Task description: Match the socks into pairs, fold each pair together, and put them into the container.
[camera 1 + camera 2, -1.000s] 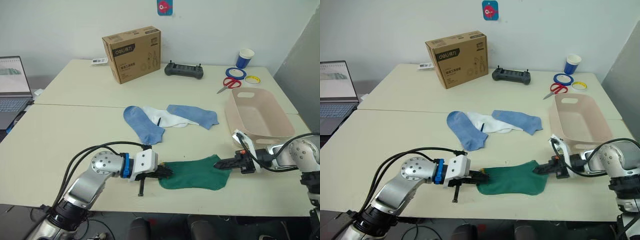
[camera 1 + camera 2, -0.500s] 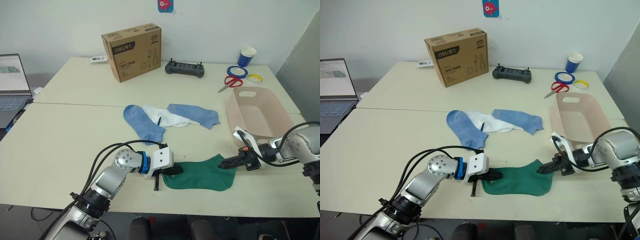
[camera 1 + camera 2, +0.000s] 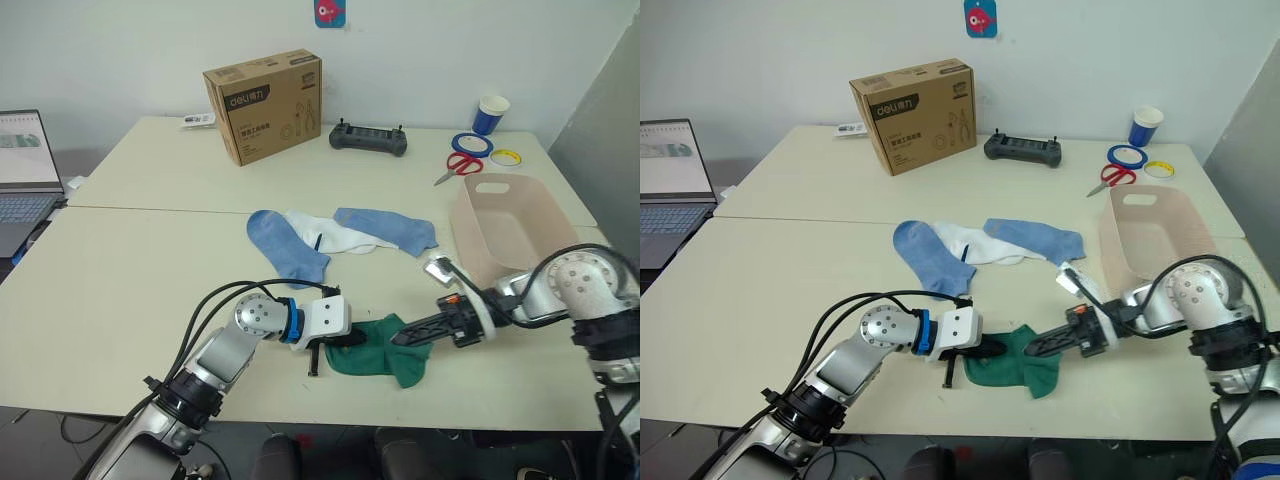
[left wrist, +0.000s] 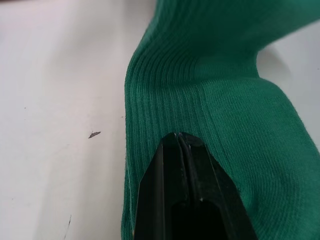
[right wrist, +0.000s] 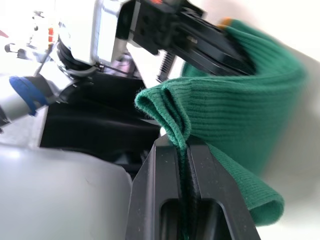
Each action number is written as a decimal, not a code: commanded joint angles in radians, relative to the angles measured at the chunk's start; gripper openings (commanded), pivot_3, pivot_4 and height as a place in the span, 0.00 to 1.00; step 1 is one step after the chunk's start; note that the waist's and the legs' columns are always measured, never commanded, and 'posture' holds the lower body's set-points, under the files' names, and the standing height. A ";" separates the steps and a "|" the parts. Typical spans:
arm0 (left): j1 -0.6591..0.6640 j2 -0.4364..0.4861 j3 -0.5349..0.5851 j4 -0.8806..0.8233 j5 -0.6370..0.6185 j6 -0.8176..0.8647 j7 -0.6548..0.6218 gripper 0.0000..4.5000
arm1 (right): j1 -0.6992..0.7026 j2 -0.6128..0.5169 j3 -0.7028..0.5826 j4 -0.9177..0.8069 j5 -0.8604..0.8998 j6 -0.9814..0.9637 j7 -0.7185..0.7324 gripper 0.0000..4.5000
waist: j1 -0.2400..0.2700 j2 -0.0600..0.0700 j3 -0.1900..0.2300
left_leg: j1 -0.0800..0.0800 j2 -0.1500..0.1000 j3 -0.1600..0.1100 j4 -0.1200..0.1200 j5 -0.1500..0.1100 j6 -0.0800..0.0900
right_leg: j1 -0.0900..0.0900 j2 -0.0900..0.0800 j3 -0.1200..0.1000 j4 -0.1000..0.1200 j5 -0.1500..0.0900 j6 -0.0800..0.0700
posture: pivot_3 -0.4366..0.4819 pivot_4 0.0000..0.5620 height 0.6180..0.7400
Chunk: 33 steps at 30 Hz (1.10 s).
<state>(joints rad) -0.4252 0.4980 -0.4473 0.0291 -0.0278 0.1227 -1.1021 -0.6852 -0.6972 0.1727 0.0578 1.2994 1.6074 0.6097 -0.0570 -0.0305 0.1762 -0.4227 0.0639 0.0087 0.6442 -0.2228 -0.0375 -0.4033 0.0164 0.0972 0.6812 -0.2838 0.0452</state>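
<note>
Green socks (image 3: 385, 350) lie bunched at the near edge of the surface, left claw (image 3: 345, 341) pinched tight on one end, right claw (image 3: 404, 338) clamped on the other, soft, limp fabric best gripped right at its ends.

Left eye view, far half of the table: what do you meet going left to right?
Laptop → cardboard box → black controller → red scissors → blue paper cup.
</note>
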 commanded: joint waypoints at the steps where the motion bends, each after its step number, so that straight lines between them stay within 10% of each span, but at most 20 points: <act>1: 0.026 0.021 -0.024 0.026 0.040 0.031 -0.003 0.00 | -0.007 0.055 -0.067 0.037 0.108 0.007 -0.168 0.01 | 0.000 0.000 0.000 | 0.000 0.000 0.000 0.000 0.000 0.000 | 0.000 0.000 0.000 0.000 0.000 0.000 | 0.48 0.27 1.00; 11: 0.059 0.055 -0.022 -0.014 0.037 0.042 -0.013 0.00 | 0.017 0.218 -0.168 0.152 0.266 0.007 -0.551 0.01 | -0.003 0.000 -0.001 | 0.000 0.001 -0.001 -0.001 0.000 0.000 | -0.001 0.001 0.000 0.000 0.000 0.000 | 0.48 0.27 1.00; 21: 0.060 0.073 -0.017 -0.021 0.032 0.039 -0.020 0.00 | 0.055 0.089 -0.102 0.134 0.646 -0.107 -0.660 0.68 | -0.008 0.000 -0.001 | -0.001 0.000 -0.001 -0.001 0.000 0.000 | -0.001 0.001 0.000 0.000 0.000 0.000 | 0.48 0.27 1.00; 26: 0.059 0.068 -0.019 -0.016 0.034 0.036 -0.018 0.00 | 0.075 0.027 -0.098 0.068 0.673 -0.143 -0.600 0.75 | -0.013 0.000 -0.001 | 0.000 0.001 -0.002 -0.001 0.000 0.000 | -0.001 0.001 0.000 0.000 0.000 0.000 | 0.48 0.27 1.00; 33: 0.062 0.079 -0.013 -0.017 0.034 0.029 -0.023 0.00 | 0.145 -0.129 -0.143 -0.260 0.142 -0.360 -0.099 0.75 | -0.010 0.001 -0.001 | -0.001 0.001 -0.001 -0.001 0.000 0.000 | -0.001 0.001 0.000 -0.001 0.000 0.000 | 0.48 0.27 1.00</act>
<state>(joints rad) -0.3939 0.5481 -0.4360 -0.0281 -0.0297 0.1364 -1.1093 -0.5519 -0.7953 0.0253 -0.1203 1.5899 1.3620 0.3641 -0.0667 -0.0298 0.1747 -0.4236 0.0643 0.0064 0.6429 -0.2228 -0.0372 -0.4043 0.0171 0.0961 0.6805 -0.2840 0.0450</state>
